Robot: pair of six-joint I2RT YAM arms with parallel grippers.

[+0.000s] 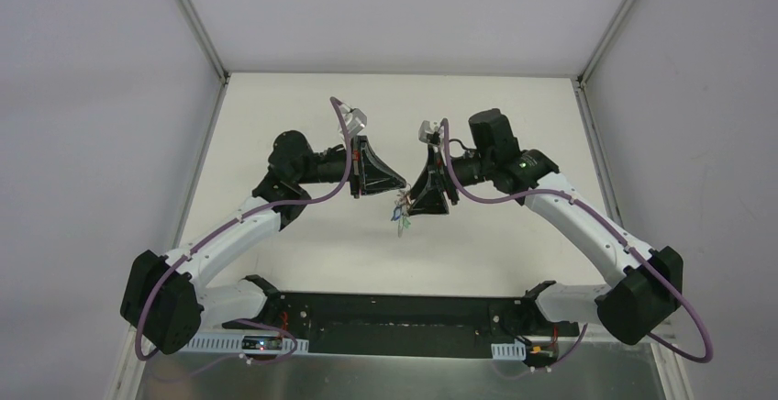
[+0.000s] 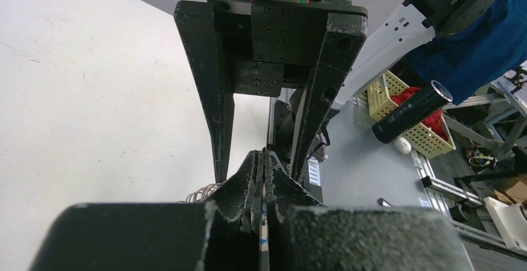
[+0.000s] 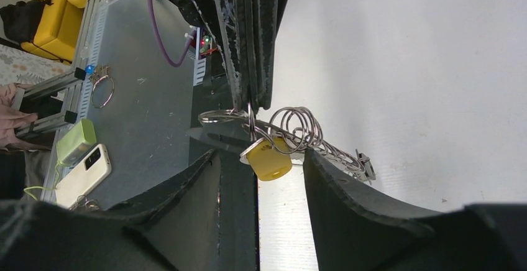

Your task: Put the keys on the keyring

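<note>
Left gripper (image 2: 263,159): fingers pressed tight together, pinching the thin wire of the keyring (image 3: 297,127) right at the tips. Right gripper (image 3: 261,154): fingers (image 3: 348,202) apart, one on either side of the yellow key (image 3: 271,164), which hangs from the ring with no contact visible. The bunch dangles mid-air between both arms, above the white table (image 1: 303,253).

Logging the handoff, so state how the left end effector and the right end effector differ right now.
The left end effector is shut, fingers pressed together on the keyring wire; the right end effector is open, with a wide gap. The left one holds the keyring; the right one holds nothing, its fingers flanking the yellow-headed key, apparently without touching it. Both are black, two-fingered, and face each other tip to tip.
</note>
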